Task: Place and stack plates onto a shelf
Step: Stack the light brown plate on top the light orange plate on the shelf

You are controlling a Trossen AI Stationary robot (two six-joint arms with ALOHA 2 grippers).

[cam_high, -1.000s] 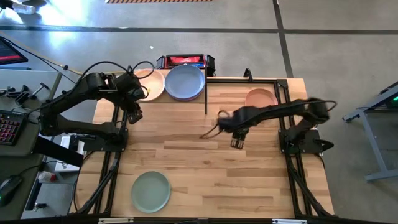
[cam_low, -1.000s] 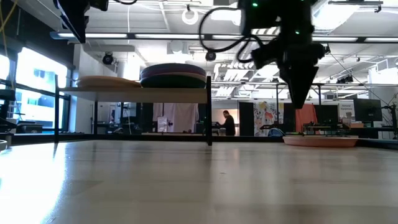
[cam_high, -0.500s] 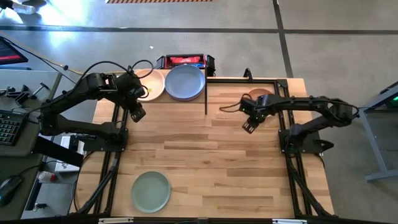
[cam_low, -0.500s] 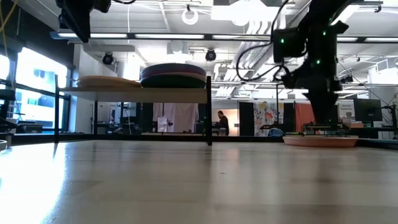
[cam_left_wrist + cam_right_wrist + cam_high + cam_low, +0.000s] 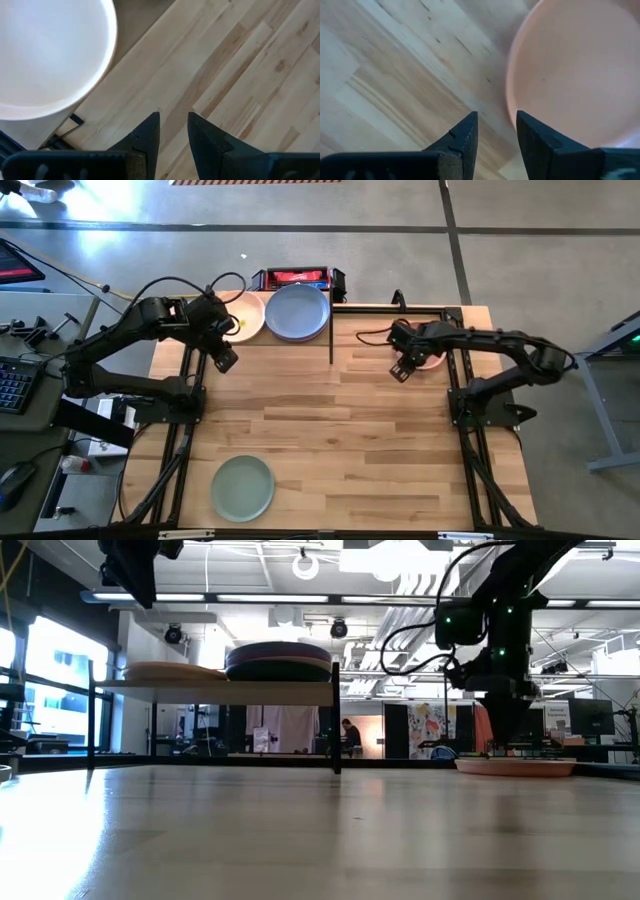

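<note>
On the shelf (image 5: 215,686) at the table's far left sit a beige plate (image 5: 243,315) and a stack topped by a blue plate (image 5: 297,312). A peach plate (image 5: 430,357) lies flat near the far right corner, and a sage green plate (image 5: 242,487) lies near the near edge. My right gripper (image 5: 399,370) is open, pointing down just left of the peach plate's rim (image 5: 512,95), low over the wood. My left gripper (image 5: 225,358) is open, raised beside the shelf's near left end, with the beige plate (image 5: 50,50) close by.
A red and black box (image 5: 297,278) sits behind the shelf. The shelf's black leg (image 5: 331,340) stands between the stack and the peach plate. Bare wood stretches across the table's middle (image 5: 330,430). In the low view a person (image 5: 350,735) is far off in the room.
My right gripper has swung from the table's middle toward the far right, come down, and now stands at the peach plate's left rim. The plates have not moved.
</note>
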